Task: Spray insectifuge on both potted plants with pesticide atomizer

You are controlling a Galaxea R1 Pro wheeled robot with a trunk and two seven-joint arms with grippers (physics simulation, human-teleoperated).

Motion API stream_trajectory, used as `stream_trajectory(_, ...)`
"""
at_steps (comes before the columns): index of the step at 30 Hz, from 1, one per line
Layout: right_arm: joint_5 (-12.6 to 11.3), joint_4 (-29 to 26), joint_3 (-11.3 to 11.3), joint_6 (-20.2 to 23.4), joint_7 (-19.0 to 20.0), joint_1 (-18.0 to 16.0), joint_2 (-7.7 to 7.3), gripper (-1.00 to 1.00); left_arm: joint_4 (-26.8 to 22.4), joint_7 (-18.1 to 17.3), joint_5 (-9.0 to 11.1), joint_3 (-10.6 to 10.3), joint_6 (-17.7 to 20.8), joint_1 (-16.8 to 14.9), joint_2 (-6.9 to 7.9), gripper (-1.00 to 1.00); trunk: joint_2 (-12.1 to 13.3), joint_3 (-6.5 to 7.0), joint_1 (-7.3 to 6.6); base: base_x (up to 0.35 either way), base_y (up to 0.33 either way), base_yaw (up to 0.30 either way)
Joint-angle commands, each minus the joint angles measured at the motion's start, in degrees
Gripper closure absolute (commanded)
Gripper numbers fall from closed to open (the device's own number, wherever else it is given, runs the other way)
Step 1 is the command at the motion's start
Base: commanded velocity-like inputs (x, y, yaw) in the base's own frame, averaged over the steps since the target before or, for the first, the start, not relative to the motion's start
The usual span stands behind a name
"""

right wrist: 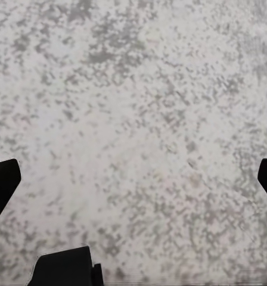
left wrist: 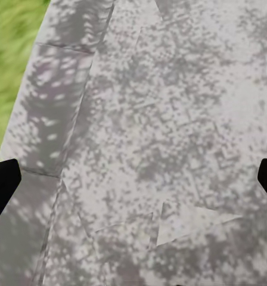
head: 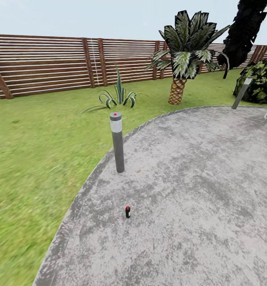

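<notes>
Setting: in the lower middle of the head view, on a round grey paved patio, stands a small dark bottle with a red top, the pesticide atomizer, upright and alone on the speckled paving.
Nearest neighbour: a grey lamp post with a red dot on its cap, above the atomizer in the frame, near the patio's curved edge and apart from the bottle.
Lawn: green grass fills the left of the frame and runs up to a brown slatted fence across the top.
Plants: a striped spiky agave at upper centre on the grass; a palm with a scaly brown trunk to its right; a dark leafy bush at the right edge, with a second lamp post leaning beside it.
Left gripper: in the left wrist view, dark fingertips sit at opposite edges of the frame, spread wide over paving, with grass at one corner; nothing between them.
Right gripper: in the right wrist view, fingertips likewise spread wide above bare grey paving, holding nothing.
</notes>
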Motion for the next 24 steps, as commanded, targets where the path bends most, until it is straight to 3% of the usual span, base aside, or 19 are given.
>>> stream_trajectory(1,0.42,0.07,-0.13,-0.16,-0.17,-0.06,0.02,-1.0,0.03,0.03,0.02,0.05,-0.17,-0.01,0.0,-1.0,-0.01,-0.04,-0.01,0.0,0.0,-0.3)
stream_trajectory(7,0.47,0.05,-0.1,-0.21,-0.12,-0.02,0.02,-1.0,0.03,0.04,0.02,0.05,-0.17,-0.01,0.0,-1.0,-0.01,-0.04,-0.01,0.0,0.0,-0.244)
stream_trajectory(24,0.62,0.09,0.13,-0.32,-0.14,-0.05,0.1,-1.0,0.03,0.0,-0.04,-0.04,-0.25,-0.01,-0.03,-1.0,-0.01,-0.04,-0.01,0.0,0.0,-0.009)
